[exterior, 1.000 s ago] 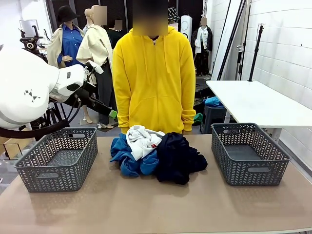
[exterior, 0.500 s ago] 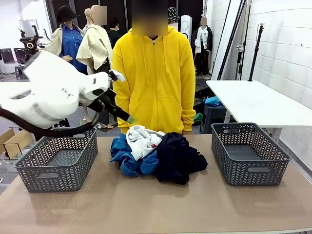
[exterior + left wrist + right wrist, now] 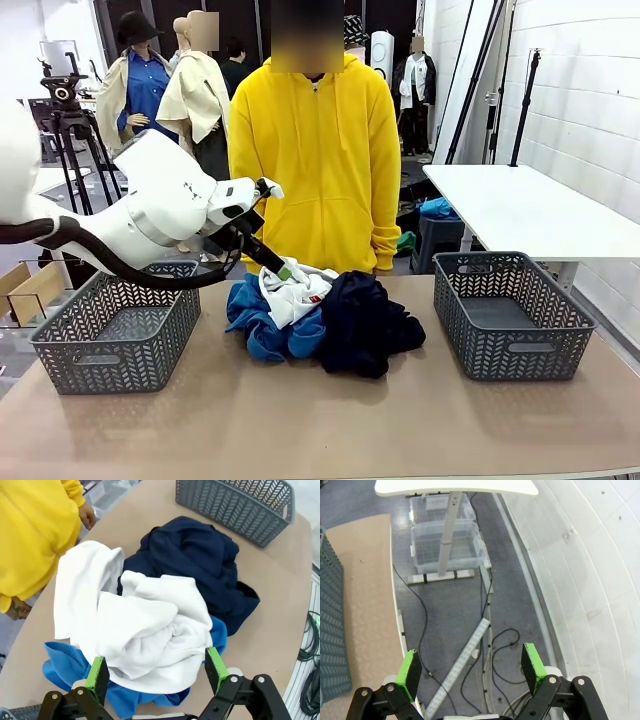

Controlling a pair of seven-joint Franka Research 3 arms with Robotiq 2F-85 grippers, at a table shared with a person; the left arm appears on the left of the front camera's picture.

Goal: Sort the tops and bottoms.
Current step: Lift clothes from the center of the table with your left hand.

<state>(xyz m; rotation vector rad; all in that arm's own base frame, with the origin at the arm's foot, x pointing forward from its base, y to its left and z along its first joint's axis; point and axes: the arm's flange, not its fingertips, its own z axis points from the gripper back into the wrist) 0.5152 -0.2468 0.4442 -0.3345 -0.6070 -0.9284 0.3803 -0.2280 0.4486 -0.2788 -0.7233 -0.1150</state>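
Slanting down from the left of the front view, the white left arm [image 3: 160, 215] aims its wrist at the middle of the counter [image 3: 300, 430]. The left jaws stand wide apart with nothing between them, poised just over the white top [image 3: 145, 630]. That top lies crumpled on the heap at mid-frame. The bright blue top [image 3: 262, 330] spreads under it on the left, and the navy bottoms [image 3: 365, 320] are bunched against its right. In the left wrist view the green pads [image 3: 97, 677] flank the white cloth's near edge.

The left basket [image 3: 115, 330] and right basket [image 3: 510, 315] sit at the counter's ends. A person in a yellow hoodie [image 3: 315, 150] stands behind the heap, arms hanging. The right jaws, likewise spread and empty, hang over the cabled floor [image 3: 465, 605] beside the counter's edge.
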